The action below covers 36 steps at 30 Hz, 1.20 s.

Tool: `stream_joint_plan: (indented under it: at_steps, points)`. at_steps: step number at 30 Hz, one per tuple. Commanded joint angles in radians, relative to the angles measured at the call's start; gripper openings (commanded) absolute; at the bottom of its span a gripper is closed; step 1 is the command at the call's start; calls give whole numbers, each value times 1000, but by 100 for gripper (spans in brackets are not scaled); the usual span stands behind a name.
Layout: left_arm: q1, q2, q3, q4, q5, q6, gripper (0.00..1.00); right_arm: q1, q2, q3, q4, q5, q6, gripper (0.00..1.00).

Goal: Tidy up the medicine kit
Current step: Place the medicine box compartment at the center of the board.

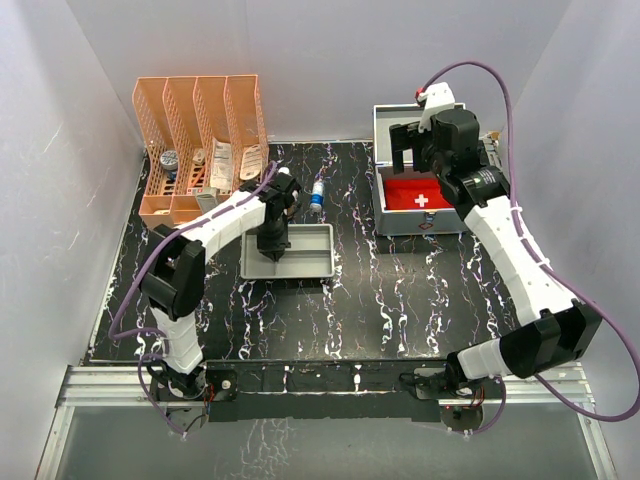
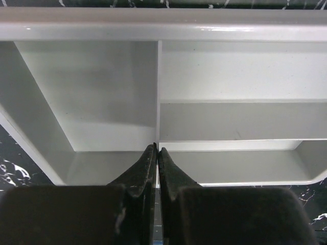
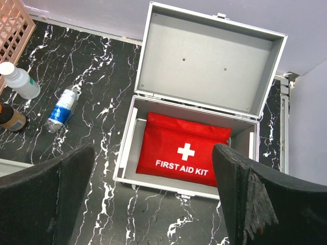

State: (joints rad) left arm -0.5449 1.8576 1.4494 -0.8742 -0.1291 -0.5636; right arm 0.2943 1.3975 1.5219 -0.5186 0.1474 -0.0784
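The medicine kit [image 3: 204,61], a silver-grey metal case, stands open at the back right with its lid upright [image 1: 385,215]. A red "FIRST AID KIT" pouch [image 3: 184,150] lies flat inside it [image 1: 420,195]. My right gripper [image 3: 153,158] hovers above the case's front, wide open with nothing between its fingers [image 1: 412,158]. My left gripper [image 2: 157,150] points down into the shallow grey tray [image 2: 163,30] at the table's middle [image 1: 310,245]. Its fingers are shut on the tray's thin central divider [image 2: 159,92].
An orange slotted rack [image 1: 200,110] holding several small items stands at the back left. A small blue-labelled bottle [image 3: 61,109] lies on the black marble table between rack and case. A white bottle [image 3: 18,79] and a brown one [image 3: 10,117] sit left of it.
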Motion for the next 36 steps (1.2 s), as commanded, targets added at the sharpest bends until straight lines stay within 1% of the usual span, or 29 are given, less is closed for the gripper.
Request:
stream_joint_plan:
  at_steps: [1,10,18,22,23,26,27,28,31,36]
  points:
    - [-39,-4,38,-41,-14,-71,0,-11,-66,-26,32,16,-8,98]
    - [-53,-41,-52,-49,-6,-94,0,-14,-135,-132,36,17,31,98]
    - [-64,-59,-126,-10,42,-88,0,-14,-132,-139,38,18,30,98]
    - [-65,-64,-136,13,67,-75,0,-14,-126,-140,41,15,27,98]
    - [-66,-67,-135,18,71,-69,7,-15,-126,-140,43,14,26,98]
    - [-75,-81,-130,36,81,-52,38,-15,-124,-144,45,13,25,98]
    - [-79,-87,-128,41,80,-47,44,-17,-124,-145,47,12,25,98]
    - [-81,-92,-126,43,79,-43,49,-16,-126,-147,48,12,25,98]
    - [-82,-113,-125,43,70,-29,55,-16,-124,-152,51,8,25,98]
    - [-84,-153,-78,46,21,31,59,-17,-120,-154,57,3,26,98]
